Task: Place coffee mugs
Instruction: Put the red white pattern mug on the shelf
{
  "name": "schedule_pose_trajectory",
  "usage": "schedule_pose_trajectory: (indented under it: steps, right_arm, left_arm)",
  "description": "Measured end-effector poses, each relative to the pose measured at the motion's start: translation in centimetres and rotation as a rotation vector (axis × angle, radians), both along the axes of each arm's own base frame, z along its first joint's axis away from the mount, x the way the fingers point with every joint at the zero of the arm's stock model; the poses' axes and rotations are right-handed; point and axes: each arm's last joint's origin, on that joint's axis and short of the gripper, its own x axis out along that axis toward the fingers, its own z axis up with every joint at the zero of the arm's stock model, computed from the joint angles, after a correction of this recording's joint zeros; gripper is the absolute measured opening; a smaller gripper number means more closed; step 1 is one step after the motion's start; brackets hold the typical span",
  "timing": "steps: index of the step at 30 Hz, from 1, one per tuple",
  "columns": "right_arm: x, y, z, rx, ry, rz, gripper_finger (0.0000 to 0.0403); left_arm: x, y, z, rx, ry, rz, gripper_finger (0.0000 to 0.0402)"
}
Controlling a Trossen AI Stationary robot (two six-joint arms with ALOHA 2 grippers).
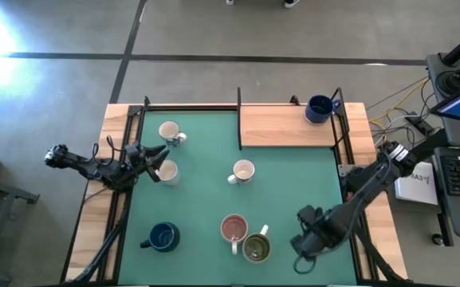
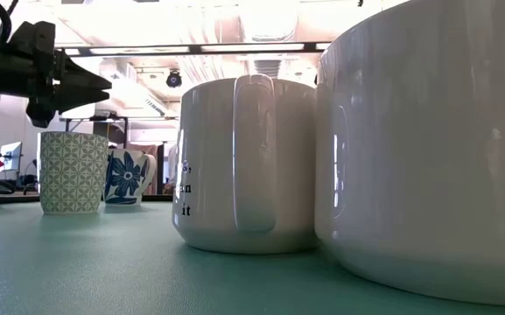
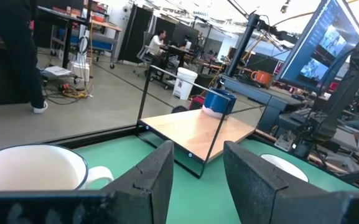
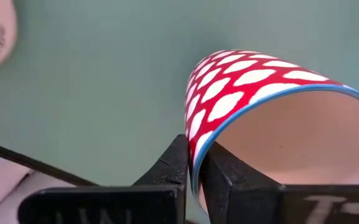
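A: Where does your right gripper sit?

B: Its jaws are clamped on the rim of a red-and-white patterned mug, one finger inside, one outside. From above, that mug is hidden under the wrist, probably near the olive mug.

A: And your left gripper?

B: Jaws apart, empty, beside a white mug on the bench.

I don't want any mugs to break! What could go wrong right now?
1. The right gripper pinches only the thin rim of the red-and-white patterned mug, so the mug might slip or swing when lifted.
2. The olive-green mug and pink mug stand close beside that arm, so a swing could bump them.
3. The left gripper waits, open, between two white mugs and could nudge one.
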Motion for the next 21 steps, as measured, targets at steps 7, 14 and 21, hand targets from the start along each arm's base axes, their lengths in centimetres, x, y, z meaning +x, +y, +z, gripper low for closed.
schedule_pose_trajectory:
  steps: [7,14,21]
  right_arm:
    - [2.8,-5.3,1.1,0.012,-0.02,0.124,0.0014]
    - [4.4,-11.8,2.5,-0.006,0.014,0.268,0.0014]
    - [4.8,-17.8,3.3,-0.046,-0.002,0.388,0.0013]
  left_arm:
    - [0.0,0.0,0.0,0.0,0.001,0.0,0.0123]
    - [0.0,0.0,0.0,0.001,0.002,0.0,0.0123]
    - [0.0,0.0,0.0,0.0,0.001,0.0,0.0123]
